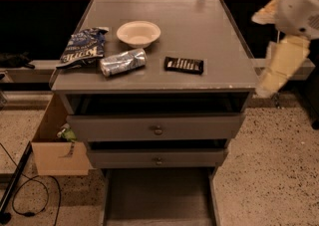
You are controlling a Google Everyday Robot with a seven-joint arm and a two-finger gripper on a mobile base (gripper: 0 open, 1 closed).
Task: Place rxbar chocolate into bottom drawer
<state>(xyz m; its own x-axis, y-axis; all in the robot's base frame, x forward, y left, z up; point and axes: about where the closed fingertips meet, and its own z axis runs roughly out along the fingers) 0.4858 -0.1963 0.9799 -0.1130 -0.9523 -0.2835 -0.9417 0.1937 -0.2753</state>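
Hanging right of cabinet (209, 16), tool (271, 78), grip unclear, can (123, 62) near rxbar chocolate (184, 64).

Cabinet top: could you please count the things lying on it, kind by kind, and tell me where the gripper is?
chip bag: 1
crushed can: 1
bowl: 1
rxbar chocolate: 1
Total: 4
The gripper hangs in the air off the right edge of the cabinet, touching none of them.
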